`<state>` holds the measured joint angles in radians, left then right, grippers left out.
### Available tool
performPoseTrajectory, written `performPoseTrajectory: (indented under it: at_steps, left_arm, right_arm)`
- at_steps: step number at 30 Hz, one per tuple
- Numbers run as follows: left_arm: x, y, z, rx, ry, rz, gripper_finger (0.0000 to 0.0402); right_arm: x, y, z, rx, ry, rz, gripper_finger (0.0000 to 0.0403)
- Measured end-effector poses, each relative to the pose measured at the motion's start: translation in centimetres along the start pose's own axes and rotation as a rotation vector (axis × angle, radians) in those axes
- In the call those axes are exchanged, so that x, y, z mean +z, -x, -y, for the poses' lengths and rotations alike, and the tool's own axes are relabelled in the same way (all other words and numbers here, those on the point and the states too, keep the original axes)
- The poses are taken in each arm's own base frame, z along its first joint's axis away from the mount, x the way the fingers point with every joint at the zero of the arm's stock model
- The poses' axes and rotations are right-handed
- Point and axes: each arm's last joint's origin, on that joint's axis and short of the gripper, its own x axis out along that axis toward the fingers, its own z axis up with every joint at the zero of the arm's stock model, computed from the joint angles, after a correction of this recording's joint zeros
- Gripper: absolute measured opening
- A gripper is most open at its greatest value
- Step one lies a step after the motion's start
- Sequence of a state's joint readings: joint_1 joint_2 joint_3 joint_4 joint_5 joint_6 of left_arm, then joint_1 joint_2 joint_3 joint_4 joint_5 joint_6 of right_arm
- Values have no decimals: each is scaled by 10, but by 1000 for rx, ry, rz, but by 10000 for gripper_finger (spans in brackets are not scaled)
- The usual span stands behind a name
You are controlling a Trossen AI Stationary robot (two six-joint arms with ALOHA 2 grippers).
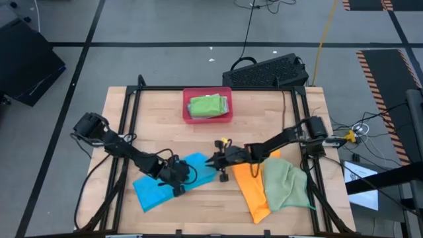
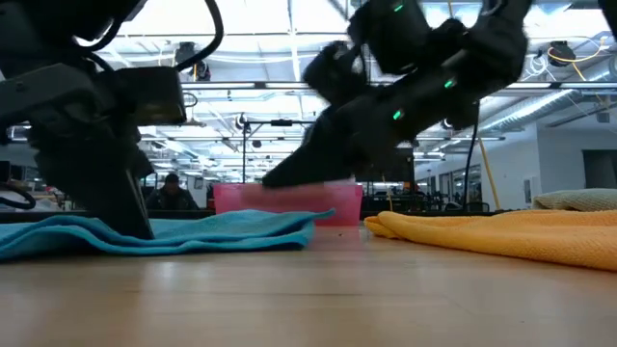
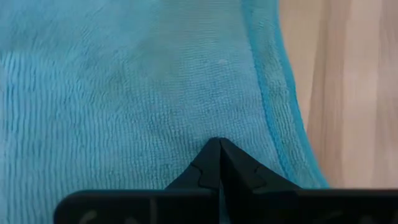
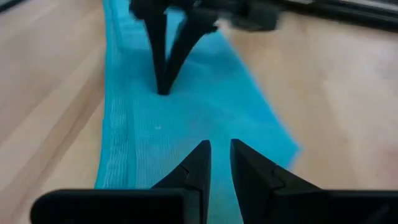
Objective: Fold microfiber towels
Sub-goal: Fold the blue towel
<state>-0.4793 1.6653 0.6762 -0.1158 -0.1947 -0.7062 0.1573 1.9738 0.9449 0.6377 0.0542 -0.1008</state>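
The blue towel [image 1: 173,180] lies flat on the table's [image 1: 158,116] near left, with the left gripper [image 1: 180,187] pressed tip-down on it, its fingers closed together. Just beside, the right gripper [image 1: 210,160] hovers over the towel's right end, fingers slightly parted and holding nothing, while orange [image 1: 251,187] and green [image 1: 284,184] towels lie to the right. Farther back, the pink tray [image 1: 207,117] holds a folded green towel [image 1: 207,106].

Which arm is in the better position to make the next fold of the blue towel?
Probably the right. The left gripper presses shut on the blue towel, pinning it. The right gripper hovers at the towel's free end, jaws slightly apart.
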Motion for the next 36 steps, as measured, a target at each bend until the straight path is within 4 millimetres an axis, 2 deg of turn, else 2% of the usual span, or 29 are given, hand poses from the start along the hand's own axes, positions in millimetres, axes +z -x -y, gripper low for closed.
performPoseTrajectory:
  at_steps: [3, 6, 11, 15, 21, 27, 30, 36]
  left_arm:
    - [2, 2, -2, -14, -176, -13, 7]
    - [6, 7, -14, 1, -295, -54, 4]
    - [19, 20, -45, 70, -293, -105, 15]
    - [32, 29, -53, 7, -311, -50, 5]
    - [36, 37, -47, -27, -327, -23, 16]
    - [37, 39, -33, -14, -289, 67, 4]
    - [46, 43, -19, -36, -266, 230, 7]
    - [51, 45, 14, -143, -266, 459, 25]
  right_arm:
    - [-10, -21, -2, 16, -1, -86, 51]
    - [-10, -29, -9, 30, -47, -183, 51]
    - [-10, -26, -34, 66, -104, -250, 51]
    - [-5, -24, -53, 107, -139, -194, 51]
    - [6, -18, -61, 137, -103, -185, 51]
    - [36, 19, -53, 125, -80, -255, 51]
    - [35, 33, -53, 92, -91, -269, 51]
    - [2, 39, -59, 8, -142, -335, 57]
